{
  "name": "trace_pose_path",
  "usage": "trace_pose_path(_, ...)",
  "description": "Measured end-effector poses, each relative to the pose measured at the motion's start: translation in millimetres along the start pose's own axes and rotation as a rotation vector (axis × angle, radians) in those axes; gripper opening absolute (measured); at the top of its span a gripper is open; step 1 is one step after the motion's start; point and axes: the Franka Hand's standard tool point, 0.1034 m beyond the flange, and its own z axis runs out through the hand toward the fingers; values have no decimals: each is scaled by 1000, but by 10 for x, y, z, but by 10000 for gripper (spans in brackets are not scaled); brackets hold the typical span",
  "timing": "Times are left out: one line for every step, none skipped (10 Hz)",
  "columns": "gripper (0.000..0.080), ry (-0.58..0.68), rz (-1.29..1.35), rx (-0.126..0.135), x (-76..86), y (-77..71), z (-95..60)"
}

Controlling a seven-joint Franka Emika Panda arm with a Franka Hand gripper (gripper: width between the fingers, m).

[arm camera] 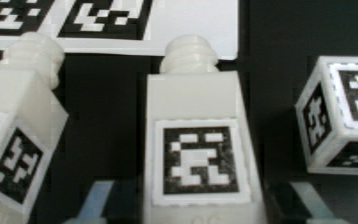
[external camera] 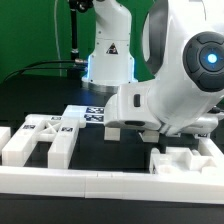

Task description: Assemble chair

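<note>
Well, my claw (arm camera: 202, 205) is down low over the black table (external camera: 120, 150), near the middle of the scene. It sits just off the exterior view's right of the marker board (external camera: 90, 113), between the notched white pieces (external camera: 40, 138) on that view's left and another notched piece (external camera: 185, 160) nearer on its right. A long plain white bar (external camera: 90, 185) runs along the near edge. In the wrist view a chair leg (arm camera: 197, 130) lies straight between my fingers (arm camera: 101, 205). Its square tag faces up and its rounded peg end points toward the marker board. A second leg (arm camera: 16, 130) lies just beside it, apart from it, and a tagged block (arm camera: 345, 110) stands on the other side. My fingers straddle the middle leg, and their tips show near the picture's bottom edge. I cannot tell whether they are clenched on it or only bracketing it. I judge the leg to be stiff, light moulded plastic, smooth enough to slip or twist if pinched near an end. The hold I want is across its two flat long sides, around the tagged stretch and well back from the peg. That keeps it from swinging, leaves the peg free to seat, and keeps my fingers clear of the neighbouring leg
</note>
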Motion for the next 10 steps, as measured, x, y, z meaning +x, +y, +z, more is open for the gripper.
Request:
trace_pose_path(285,0,0,0,0,0,-1)
trace_pose_path(285,-10,-8,-2,-41,-11,-60)
trace_pose_path(285,-7,-22,-4,-146,-39,-311)
trace_pose_path(285,11,-29,-2,-243,-46,-585)
trace_pose_path(285,26,-27,-1,-322,-50,-727)
trace_pose_path(285,16,-30,-3,-387,-50,-750)
trace_pose_path(285,75,-43,-4,-293,-55,-694)
trace_pose_path(285,150,-43,0,-280,-57,-729)
trace_pose_path(285,204,-43,3,-289,-55,-750)
trace_pose_path(285,271,-37,6,-267,-85,-799)
